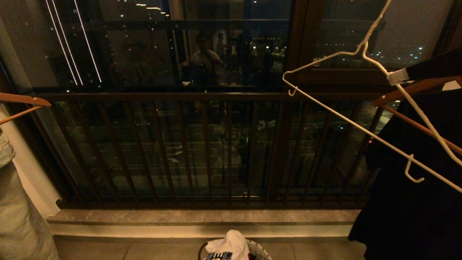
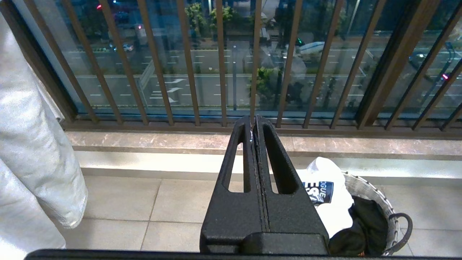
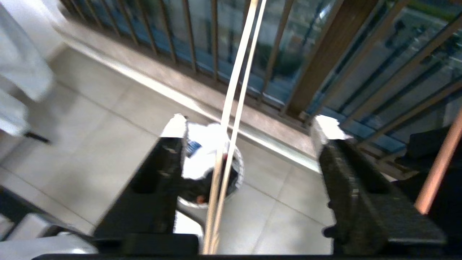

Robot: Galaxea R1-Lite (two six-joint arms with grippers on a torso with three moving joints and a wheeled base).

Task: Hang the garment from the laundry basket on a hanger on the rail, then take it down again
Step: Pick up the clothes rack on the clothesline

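Observation:
The white garment (image 1: 231,245) with a dark blue print lies bunched on top of the round white laundry basket (image 1: 260,250) on the floor; both also show in the left wrist view, garment (image 2: 326,180) and basket (image 2: 375,195). The thin white wire hanger (image 1: 343,117) hangs tilted at the upper right. My right gripper (image 1: 422,81) is up beside it and stands open, and the hanger's wires (image 3: 231,94) run through the gap between its white-taped fingertips (image 3: 175,124) without being clamped. My left gripper (image 2: 253,122) is shut, empty and parked low. The rail is out of view.
A dark brown railing (image 1: 202,144) of vertical bars and a stone sill (image 1: 202,216) close off the front. A black cloth (image 1: 415,202) hangs on a brown wooden hanger (image 1: 415,124) at the right. Pale grey cloth (image 1: 18,216) hangs at the left.

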